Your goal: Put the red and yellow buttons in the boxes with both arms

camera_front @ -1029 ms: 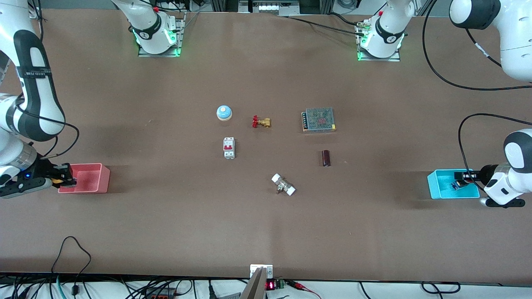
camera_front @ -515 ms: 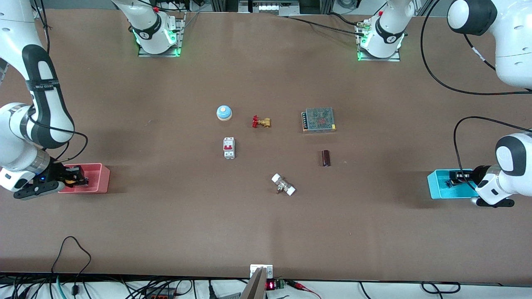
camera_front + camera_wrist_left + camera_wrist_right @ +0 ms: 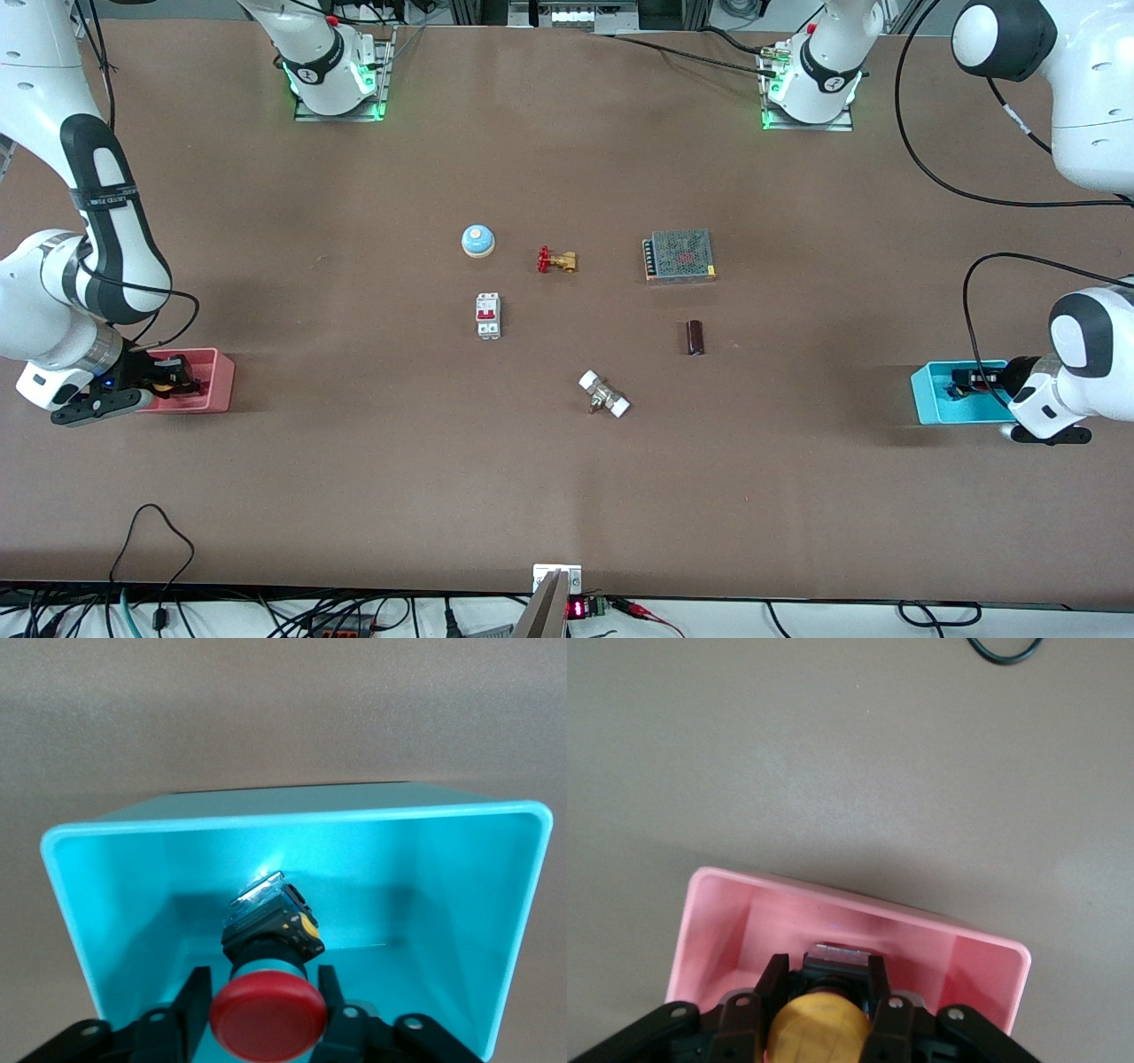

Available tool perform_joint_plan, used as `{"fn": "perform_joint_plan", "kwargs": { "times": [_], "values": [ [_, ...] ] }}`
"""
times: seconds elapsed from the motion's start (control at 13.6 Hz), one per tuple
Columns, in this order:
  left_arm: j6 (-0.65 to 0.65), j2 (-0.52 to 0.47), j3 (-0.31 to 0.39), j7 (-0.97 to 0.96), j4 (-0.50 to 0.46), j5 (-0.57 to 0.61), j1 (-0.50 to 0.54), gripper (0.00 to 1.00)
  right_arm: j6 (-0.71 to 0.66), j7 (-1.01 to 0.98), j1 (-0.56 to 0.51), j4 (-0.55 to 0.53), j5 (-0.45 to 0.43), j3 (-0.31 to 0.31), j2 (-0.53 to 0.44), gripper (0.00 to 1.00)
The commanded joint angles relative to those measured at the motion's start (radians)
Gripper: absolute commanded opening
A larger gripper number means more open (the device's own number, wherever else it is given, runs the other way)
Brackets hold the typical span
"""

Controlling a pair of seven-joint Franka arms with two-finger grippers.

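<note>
At the two ends of the table, both arms are busy at once. The right gripper [image 3: 182, 381] is over the pink box [image 3: 211, 383] at the right arm's end, its fingers [image 3: 768, 985] pinched on the yellow button [image 3: 818, 1031], one on each side just below the cap. From the right wrist view the button's black body points down into the box, close to the inner wall, and whether it touches the floor I cannot tell.

Over at the left arm's end, the left gripper [image 3: 966, 383] is over the cyan box [image 3: 928, 399], and its fingers [image 3: 194, 996] are opening around the red button [image 3: 267, 1019], letting it go into the box. The button's black body, with a yellow patch and a shiny end, reaches down inside the box, near the middle of the floor; contact cannot be judged.

Between the two boxes, well apart from both, a scatter of other things lies on the brown table [image 3: 567, 496]: a blue-and-white bell [image 3: 477, 240], a brass valve [image 3: 557, 260] beside it, a metal mesh unit [image 3: 679, 256], a white circuit breaker [image 3: 488, 315], a dark cylinder [image 3: 695, 338], and nearest the front camera a white-ended fitting [image 3: 604, 394].
</note>
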Motion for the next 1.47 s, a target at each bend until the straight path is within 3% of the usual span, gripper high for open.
{"fn": "perform_joint_plan", "kwargs": {
  "times": [0.0, 0.29, 0.37, 0.51, 0.74, 0.96, 1.03, 1.18, 1.25, 1.4],
  "values": [
    [-0.008, 0.008, -0.010, 0.012, 0.037, 0.004, 0.009, 1.00, 0.015, -0.034, -0.016, -0.010, 0.022, 0.011, -0.003, 0.24],
    [-0.015, -0.073, -0.024, 0.006, 0.040, 0.007, 0.006, 1.00, 0.017, -0.034, -0.017, -0.010, 0.021, 0.011, 0.004, 0.26],
    [-0.018, -0.107, -0.036, 0.003, 0.037, 0.006, 0.005, 1.00, 0.017, -0.034, -0.017, -0.010, 0.021, 0.011, 0.005, 0.35],
    [-0.021, -0.164, -0.053, 0.002, 0.034, -0.011, 0.005, 1.00, 0.017, -0.034, -0.017, -0.010, 0.021, 0.011, 0.007, 0.44],
    [-0.046, -0.251, -0.101, -0.023, 0.020, -0.011, -0.001, 1.00, 0.018, -0.034, -0.017, -0.010, 0.021, 0.011, 0.008, 0.48],
    [-0.140, -0.323, -0.173, -0.173, 0.009, -0.010, -0.001, 1.00, 0.018, -0.034, -0.017, -0.010, 0.021, 0.011, 0.008, 0.55],
    [-0.140, -0.348, -0.190, -0.179, -0.003, -0.010, -0.001, 1.00, 0.018, -0.034, -0.017, -0.010, 0.021, 0.011, 0.007, 0.63],
    [-0.148, -0.389, -0.216, -0.211, -0.011, -0.010, -0.001, 1.00, 0.018, -0.032, -0.017, -0.008, 0.021, 0.011, 0.005, 0.95],
    [-0.169, -0.411, -0.233, -0.236, -0.011, -0.008, -0.001, 1.00, 0.017, -0.032, -0.016, -0.006, 0.021, 0.013, -0.002, 1.00],
    [-0.205, -0.458, -0.251, -0.268, -0.009, -0.002, -0.015, 1.00, 0.006, -0.034, -0.016, -0.005, 0.021, 0.013, -0.032, 1.00]
  ]
}}
